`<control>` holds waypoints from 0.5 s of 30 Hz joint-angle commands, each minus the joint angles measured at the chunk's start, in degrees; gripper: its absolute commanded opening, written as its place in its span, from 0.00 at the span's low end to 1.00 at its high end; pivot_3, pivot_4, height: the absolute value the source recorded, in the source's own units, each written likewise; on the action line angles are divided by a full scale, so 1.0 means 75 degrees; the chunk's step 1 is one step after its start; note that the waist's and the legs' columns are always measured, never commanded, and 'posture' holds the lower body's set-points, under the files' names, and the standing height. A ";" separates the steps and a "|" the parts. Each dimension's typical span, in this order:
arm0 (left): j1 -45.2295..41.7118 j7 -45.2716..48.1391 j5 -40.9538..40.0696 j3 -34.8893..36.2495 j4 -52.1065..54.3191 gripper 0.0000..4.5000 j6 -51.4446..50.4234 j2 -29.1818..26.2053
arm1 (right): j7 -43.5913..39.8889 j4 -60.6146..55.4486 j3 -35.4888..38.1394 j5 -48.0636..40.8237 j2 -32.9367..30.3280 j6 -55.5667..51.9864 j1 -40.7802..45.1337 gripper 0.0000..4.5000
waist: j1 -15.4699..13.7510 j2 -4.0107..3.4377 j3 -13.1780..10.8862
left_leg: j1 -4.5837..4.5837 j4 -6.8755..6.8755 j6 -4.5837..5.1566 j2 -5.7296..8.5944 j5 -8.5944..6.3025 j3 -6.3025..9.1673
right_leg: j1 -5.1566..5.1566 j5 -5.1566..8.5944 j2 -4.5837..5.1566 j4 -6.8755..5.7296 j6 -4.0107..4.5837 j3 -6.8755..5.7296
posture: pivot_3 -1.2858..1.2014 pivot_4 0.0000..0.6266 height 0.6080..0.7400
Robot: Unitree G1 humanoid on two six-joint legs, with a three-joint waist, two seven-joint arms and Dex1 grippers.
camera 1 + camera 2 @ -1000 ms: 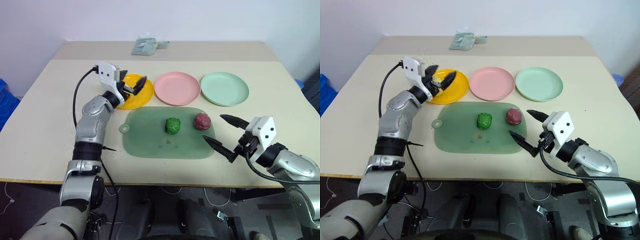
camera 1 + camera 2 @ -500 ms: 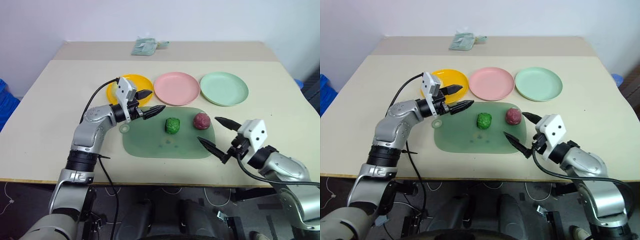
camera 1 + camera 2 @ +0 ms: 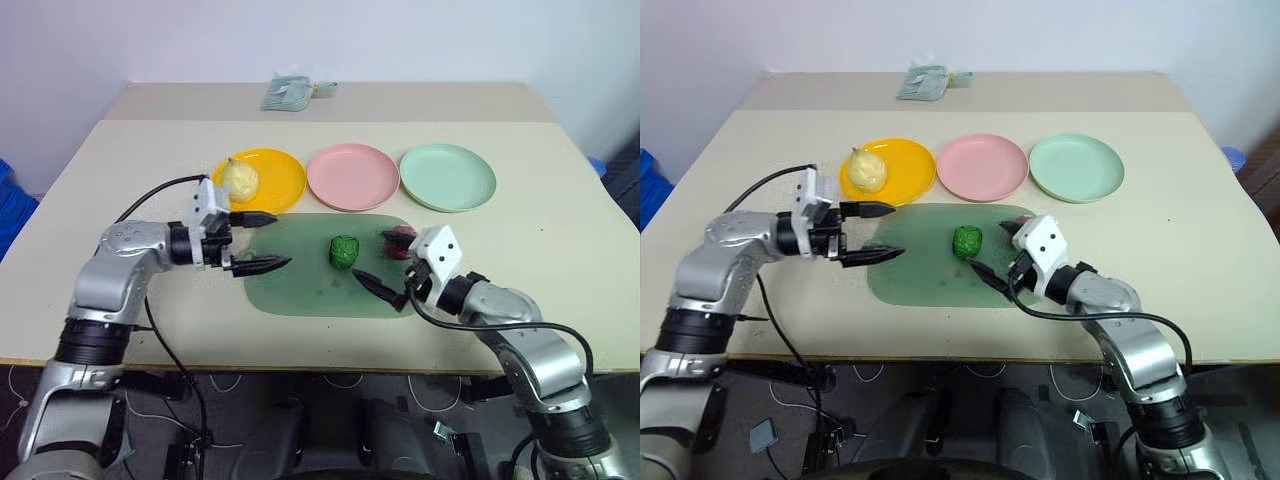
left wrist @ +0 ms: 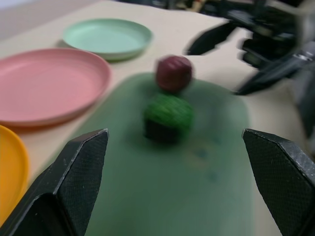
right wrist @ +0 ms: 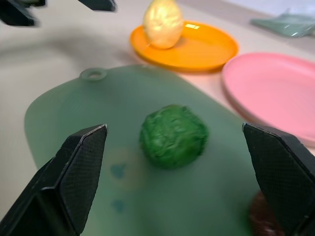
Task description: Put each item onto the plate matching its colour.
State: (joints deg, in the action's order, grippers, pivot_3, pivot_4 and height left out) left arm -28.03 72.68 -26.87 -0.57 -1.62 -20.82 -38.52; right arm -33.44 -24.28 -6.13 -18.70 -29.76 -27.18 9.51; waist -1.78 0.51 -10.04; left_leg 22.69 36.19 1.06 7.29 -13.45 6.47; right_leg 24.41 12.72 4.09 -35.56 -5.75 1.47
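1. The yellow pear [image 3: 239, 179] lies on the orange plate [image 3: 275, 184], so one of the three pairings looks done.
2. The green ball [image 3: 344, 251] and the maroon ball [image 4: 173, 73] sit near each other on the green mat [image 3: 300, 285], not yet on the mint plate [image 3: 447, 177] or the pink plate [image 3: 353, 176].
3. The right gripper [image 3: 392, 264] is spread wide and empty, beside the maroon ball and aimed toward the green one. Next it probably must settle around one ball and close.
4. The left gripper [image 3: 260, 241] is also spread and empty, at the mat's left edge.
5. A second ago the left gripper was over the orange plate with the pear between its fingers; it has since pulled back. The right gripper has moved in from the mat's right side.
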 commanded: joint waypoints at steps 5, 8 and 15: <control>0.0855 0.0180 -0.0360 0.0488 0.1050 0.99 0.0324 -0.0300 | -0.0121 0.0693 -0.0457 0.0248 0.0420 0.0093 0.0637 1.00 | 0.0119 -0.0001 0.0000 | 0.0000 -0.0007 -0.0001 -0.0004 0.0000 -0.0001 | 0.0005 0.0001 -0.0002 -0.0001 0.0007 0.0001 | 0.52 0.24 1.00; 0.1227 0.0099 -0.0351 0.0617 0.1320 0.99 0.0391 -0.0399 | -0.0160 0.1277 -0.0624 0.0475 0.0634 0.0284 0.0913 1.00 | 0.0153 -0.0001 0.0000 | 0.0000 -0.0009 0.0000 -0.0003 0.0000 0.0000 | 0.0005 -0.0002 -0.0001 -0.0001 0.0003 0.0001 | 0.52 0.24 1.00; 0.1731 -0.0196 -0.0417 0.0858 0.1765 0.99 0.0349 -0.0447 | -0.0338 0.2266 -0.0768 0.0775 0.0982 0.0697 0.1421 1.00 | 0.0153 -0.0003 -0.0001 | -0.0001 -0.0009 -0.0001 -0.0003 0.0000 -0.0001 | 0.0006 -0.0003 -0.0003 -0.0002 0.0003 0.0001 | 0.52 0.24 1.00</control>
State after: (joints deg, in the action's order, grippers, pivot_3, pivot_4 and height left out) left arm -15.31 71.85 -28.28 3.91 9.33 -18.62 -41.27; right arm -35.44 -7.17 -12.10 -13.19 -23.04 -23.75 18.86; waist -0.63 0.49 -10.04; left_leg 22.68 36.13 1.05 7.27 -13.45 6.46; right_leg 24.45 12.70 4.07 -35.57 -5.73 1.47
